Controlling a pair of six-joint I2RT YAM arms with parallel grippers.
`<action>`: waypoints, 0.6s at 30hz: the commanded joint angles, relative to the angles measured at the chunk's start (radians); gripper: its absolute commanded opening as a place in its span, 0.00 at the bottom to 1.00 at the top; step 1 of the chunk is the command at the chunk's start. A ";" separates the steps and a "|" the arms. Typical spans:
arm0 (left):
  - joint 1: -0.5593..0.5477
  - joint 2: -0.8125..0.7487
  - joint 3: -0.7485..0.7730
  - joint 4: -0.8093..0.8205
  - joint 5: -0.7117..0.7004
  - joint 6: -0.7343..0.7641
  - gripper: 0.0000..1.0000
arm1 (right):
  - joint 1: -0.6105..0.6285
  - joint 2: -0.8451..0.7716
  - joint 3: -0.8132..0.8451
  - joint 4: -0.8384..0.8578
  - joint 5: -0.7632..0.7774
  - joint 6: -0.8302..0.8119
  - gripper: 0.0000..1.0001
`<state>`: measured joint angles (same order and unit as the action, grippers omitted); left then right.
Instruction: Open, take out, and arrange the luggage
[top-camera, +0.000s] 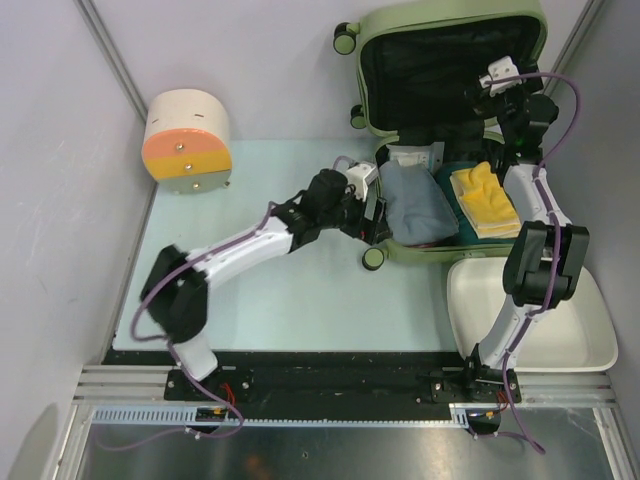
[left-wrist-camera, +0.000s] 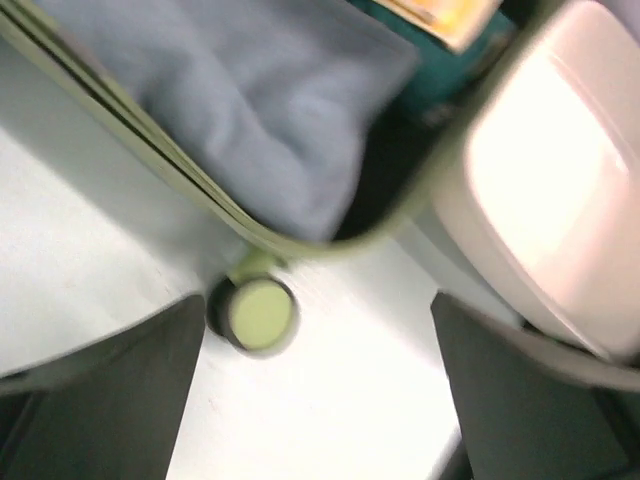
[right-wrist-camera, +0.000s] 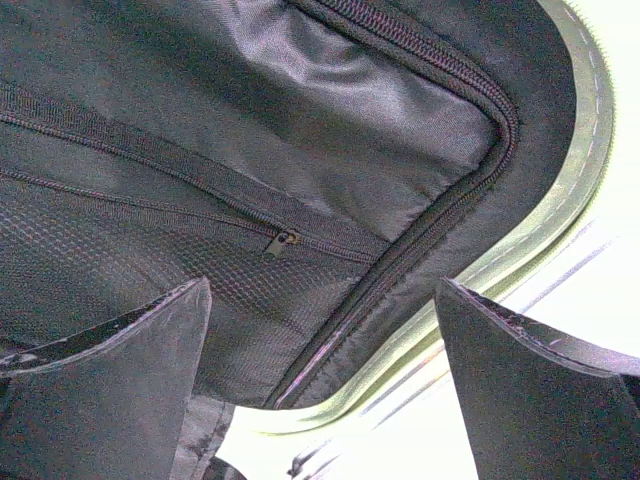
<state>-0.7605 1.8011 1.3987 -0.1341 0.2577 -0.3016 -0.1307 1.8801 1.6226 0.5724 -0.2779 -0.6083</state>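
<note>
**Hard to make out.** The left wrist view is smeared. It shows a grey-blue cloth (left-wrist-camera: 250, 100), the suitcase rim, one green wheel (left-wrist-camera: 255, 312) and a pale blur at right. A white packet (top-camera: 412, 157) at the hinge cannot be identified. The right arm crosses the white basin (top-camera: 580, 330).

**Luggage** (top-camera: 440, 16). Far right of the table, lying open. The lid stands up against the back wall with its black lining (right-wrist-camera: 250, 100) facing the arms. The lower half holds the cloth and a yellow folded item (top-camera: 483, 200), side by side.

**Left gripper** (top-camera: 372, 212). Just above the suitcase's near-left corner, beside the wheel. The jaws are spread wide with nothing between them.

**Right gripper** (top-camera: 490, 88). Inside the raised lid, near a zip pull (right-wrist-camera: 283, 240). The jaws are apart and hold nothing.

**Edges and room.** The basin sits just beside the suitcase's near edge. A cream-and-orange drum (top-camera: 188, 140) lies well apart at far left. A bare pale mat (top-camera: 280, 300) lies between them.

**Room.** Grey walls on three sides.
</note>
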 joint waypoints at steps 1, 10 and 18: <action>-0.103 -0.210 -0.090 0.016 0.008 -0.056 1.00 | -0.006 -0.062 -0.027 0.001 0.020 0.022 1.00; -0.378 0.058 0.118 0.007 -0.074 -0.347 0.94 | -0.001 -0.102 -0.076 -0.006 0.036 0.071 1.00; -0.407 0.199 0.194 0.002 -0.156 -0.426 0.94 | 0.009 -0.102 -0.113 -0.002 0.005 0.071 1.00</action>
<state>-1.1847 1.9957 1.5337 -0.1349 0.1844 -0.6632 -0.1314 1.8359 1.5326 0.5400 -0.2596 -0.5491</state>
